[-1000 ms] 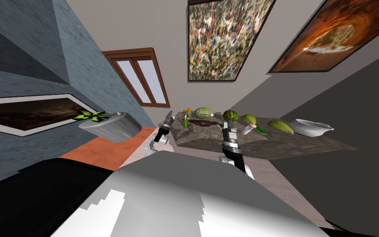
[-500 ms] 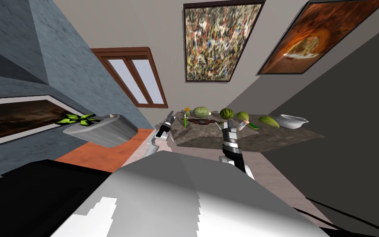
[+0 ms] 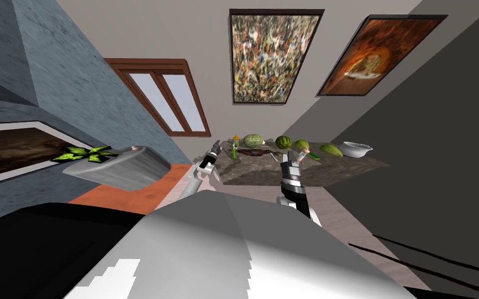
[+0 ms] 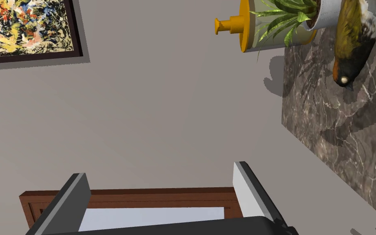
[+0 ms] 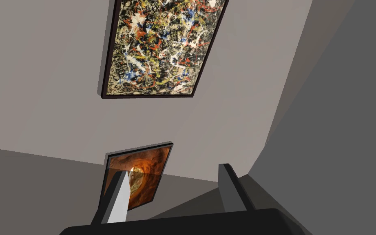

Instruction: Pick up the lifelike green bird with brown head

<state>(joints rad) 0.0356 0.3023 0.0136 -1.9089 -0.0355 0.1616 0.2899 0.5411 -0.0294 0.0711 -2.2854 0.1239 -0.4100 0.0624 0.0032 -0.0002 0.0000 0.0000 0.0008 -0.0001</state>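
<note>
Both grippers spread, empty: left gripper point(image 4: 159, 171) off the corner of the dark marble tabletop point(image 4: 346, 134), right gripper point(image 3: 285, 157) at its near edge. Green bird point(image 4: 352, 45) with brown head is on the tabletop just beside the potted plant point(image 4: 289, 20) and orange-capped pump bottle point(image 4: 244, 24), apart from the left gripper.

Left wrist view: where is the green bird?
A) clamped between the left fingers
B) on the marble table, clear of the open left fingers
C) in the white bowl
B: the bird rests on the dark marble table beside the potted plant; the left gripper stands open, empty.
</note>
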